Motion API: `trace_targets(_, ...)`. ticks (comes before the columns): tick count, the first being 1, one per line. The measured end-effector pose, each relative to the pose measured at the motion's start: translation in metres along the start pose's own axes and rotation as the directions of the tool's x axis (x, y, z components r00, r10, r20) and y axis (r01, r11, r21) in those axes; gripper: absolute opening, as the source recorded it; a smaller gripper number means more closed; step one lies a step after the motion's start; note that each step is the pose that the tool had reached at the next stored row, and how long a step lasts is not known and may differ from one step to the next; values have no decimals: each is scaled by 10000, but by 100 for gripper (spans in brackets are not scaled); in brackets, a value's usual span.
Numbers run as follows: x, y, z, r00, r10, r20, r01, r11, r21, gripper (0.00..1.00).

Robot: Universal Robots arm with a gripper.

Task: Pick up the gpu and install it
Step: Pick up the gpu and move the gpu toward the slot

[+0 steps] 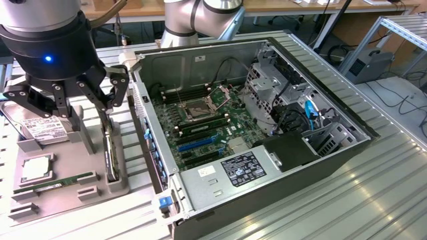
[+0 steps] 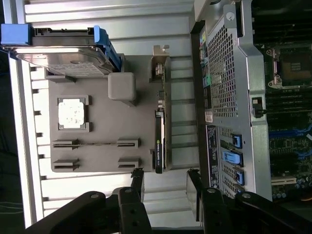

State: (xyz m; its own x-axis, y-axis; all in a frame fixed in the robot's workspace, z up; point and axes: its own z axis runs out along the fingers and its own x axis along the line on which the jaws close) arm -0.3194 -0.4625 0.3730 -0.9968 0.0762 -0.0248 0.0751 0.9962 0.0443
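Observation:
The gpu [image 1: 112, 155] stands on edge in a slot of the grey holder tray [image 1: 73, 195], a thin dark card seen blade-on. In the wrist view the gpu [image 2: 160, 131] runs lengthwise with its silver bracket at the far end. My gripper [image 1: 83, 105] hangs above the tray's near part, by the card's near end, open and holding nothing. Its two black fingers [image 2: 138, 181] straddle the line of the card, just short of its near end and not touching it. The open computer case [image 1: 267, 130] lies beside the tray, with blue expansion slots [image 1: 199, 143] showing on the motherboard.
The tray also holds a silver hard drive [image 2: 63, 58], a CPU [image 2: 72, 113] and a green RAM stick [image 2: 95, 144]. A grey block [image 2: 122, 87] rises next to the card. The case's perforated rear wall [image 2: 222, 73] stands close beside the gpu. A slatted metal table [image 1: 320, 210] carries everything.

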Motion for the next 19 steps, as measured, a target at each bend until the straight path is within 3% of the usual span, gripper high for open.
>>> trace_targets(19,1,-2,58,10000,0,0,0,10000,0,48)
